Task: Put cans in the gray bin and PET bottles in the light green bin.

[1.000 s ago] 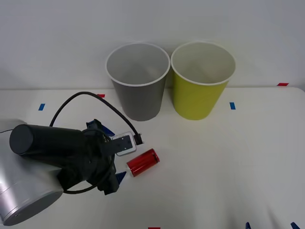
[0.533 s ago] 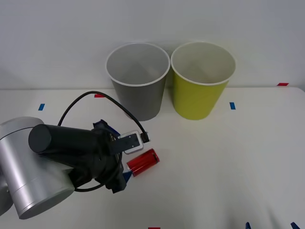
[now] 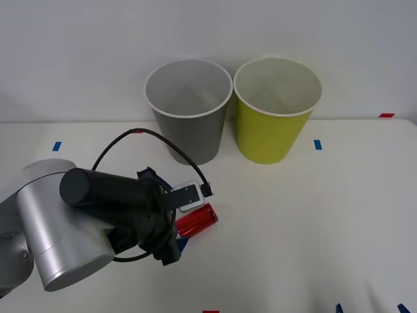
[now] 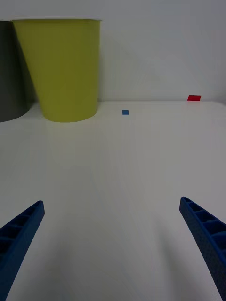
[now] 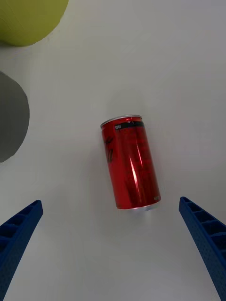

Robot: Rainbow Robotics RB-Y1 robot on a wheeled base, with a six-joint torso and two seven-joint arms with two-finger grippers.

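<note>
A small red can (image 3: 198, 220) lies on its side on the white table, in front of the gray bin (image 3: 189, 120). The light green bin (image 3: 276, 124) stands upright beside the gray one, on its right. My left gripper (image 3: 167, 208) hangs open well above the can's left end. In the left wrist view the can (image 5: 131, 162) lies between the spread blue fingers of the left gripper (image 5: 110, 202), apart from both. My right gripper (image 4: 111, 202) is open and holds nothing, low over the table near the front right edge (image 3: 370, 309). PET bottles are out of view.
Both bins stand against the back wall, and the right wrist view shows the light green bin (image 4: 61, 66) with the gray bin (image 4: 10, 70) beside it. Small blue tape marks (image 3: 317, 144) and red ones (image 3: 386, 115) dot the table. A black cable (image 3: 150, 137) loops above my left wrist.
My left arm has moved right, toward the can, and its open fingers are still well above the can's left end. The can, the bins and the right gripper have stayed put.
</note>
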